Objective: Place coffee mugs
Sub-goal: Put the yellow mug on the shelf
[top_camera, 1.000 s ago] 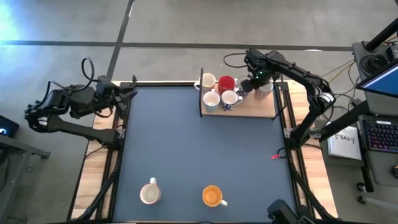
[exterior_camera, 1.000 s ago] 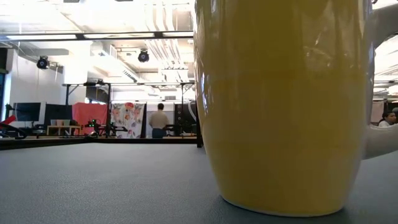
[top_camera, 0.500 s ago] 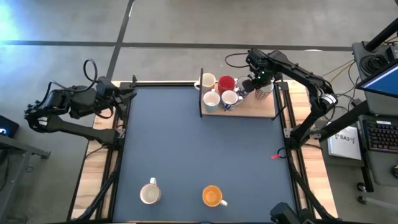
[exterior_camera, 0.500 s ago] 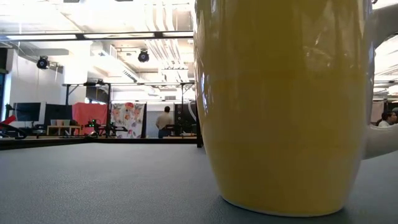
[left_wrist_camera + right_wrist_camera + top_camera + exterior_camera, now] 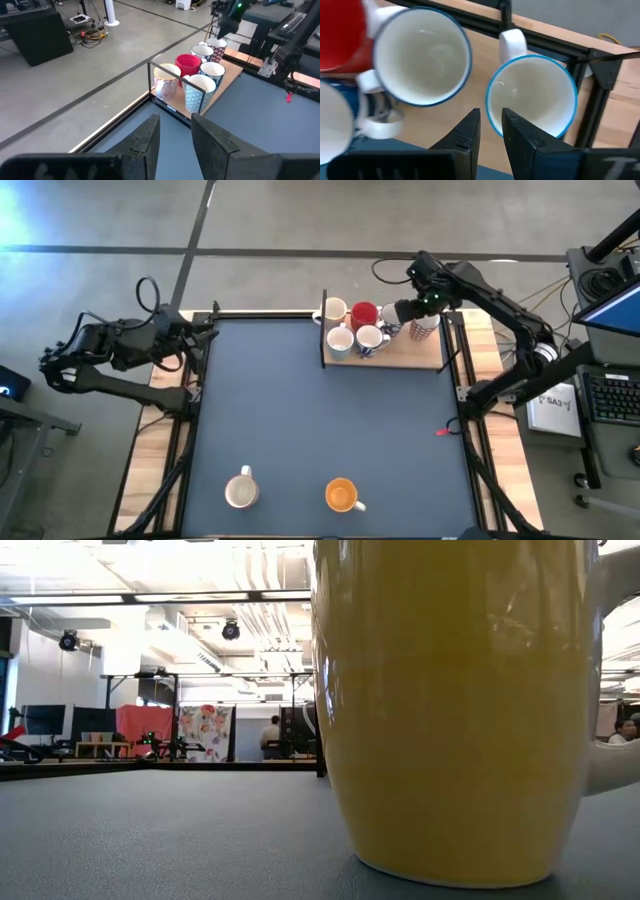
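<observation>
Several mugs stand upright on a wooden tray [image 5: 425, 360] at the table's far right: a cream one [image 5: 333, 310], a red one [image 5: 364, 313], blue-and-white ones [image 5: 341, 340] and a patterned one [image 5: 424, 328]. My right gripper [image 5: 402, 313] points down over them. Its partly open fingers [image 5: 491, 117] stand at the near-left rim [image 5: 490, 107] of the patterned mug [image 5: 532, 95]. An orange mug [image 5: 342, 495] [image 5: 460, 710] and a cream mug [image 5: 241, 491] rest on their bases near the table's near edge. My left gripper [image 5: 205, 330] [image 5: 175, 132] waits partly open at the far left corner. My right gripper comes from above, pointing down, at the near-left rim [image 5: 489, 100] of the patterned mug, opposite the side of its handle [image 5: 512, 42]. Whether the fingers touch the rim, I cannot tell. The mug stands upright on the tray.
A dark upright panel [image 5: 324, 330] borders the tray on its left side. The table's black frame rails [image 5: 462, 370] run along the tray's right. A wide bare stretch of blue table top [image 5: 300, 410] lies between the tray and the two near mugs.
My right arm's wrist and forearm have shifted a little toward the table's right and far edges, while the fingertips stayed over the tray's mugs. The mugs have not moved.
</observation>
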Motion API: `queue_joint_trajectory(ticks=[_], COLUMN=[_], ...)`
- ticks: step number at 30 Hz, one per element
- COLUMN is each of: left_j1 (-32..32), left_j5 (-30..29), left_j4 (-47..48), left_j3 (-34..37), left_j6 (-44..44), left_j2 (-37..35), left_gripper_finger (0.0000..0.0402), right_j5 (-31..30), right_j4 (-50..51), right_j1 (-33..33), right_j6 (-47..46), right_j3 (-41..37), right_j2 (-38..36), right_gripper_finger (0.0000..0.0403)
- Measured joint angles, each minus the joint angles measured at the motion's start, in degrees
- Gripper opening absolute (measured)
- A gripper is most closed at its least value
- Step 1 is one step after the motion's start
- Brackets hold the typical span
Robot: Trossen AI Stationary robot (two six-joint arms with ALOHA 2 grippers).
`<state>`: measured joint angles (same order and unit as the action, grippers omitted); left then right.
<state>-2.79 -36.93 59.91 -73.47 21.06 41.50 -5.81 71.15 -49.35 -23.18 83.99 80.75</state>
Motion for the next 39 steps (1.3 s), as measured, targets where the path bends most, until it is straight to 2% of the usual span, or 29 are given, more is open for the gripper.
queue_joint_trajectory(ticks=[6,18,23,30,36,39], left_j1=[0.0,-0.02,-0.02,-0.02,-0.02,-0.02], left_j5=[0.0,1.95,1.97,1.99,2.3,5.64], left_j4=[1.65,3.33,3.31,3.19,3.16,3.13], left_j3=[0.0,0.0,0.0,0.0,0.0,0.0], left_j6=[0.0,0.45,1.92,4.04,8.09,10.12], left_j2=[0.02,0.29,1.17,3.71,6.66,7.91], left_gripper_finger=[0.0094,0.0094,0.0094,0.0094,0.0094,0.0094], right_j5=[0.48,0.59,5.82,5.87,6.32,7.66], right_j4=[-1.39,-1.35,-1.46,-1.86,-6.64,-9.56], right_j1=[7.06,28.36,36.99,48.11,57.82,62.06], right_j6=[-4.31,-14.16,-15.1,-22.68,-28.67,-30.67], right_j3=[0.0,0.0,0.0,0.0,0.0,0.0], right_j2=[-1.03,-0.92,-0.11,1.51,3.49,5.1], right_gripper_finger=[0.0066,0.007,0.0066,0.0064,0.0069,0.008])
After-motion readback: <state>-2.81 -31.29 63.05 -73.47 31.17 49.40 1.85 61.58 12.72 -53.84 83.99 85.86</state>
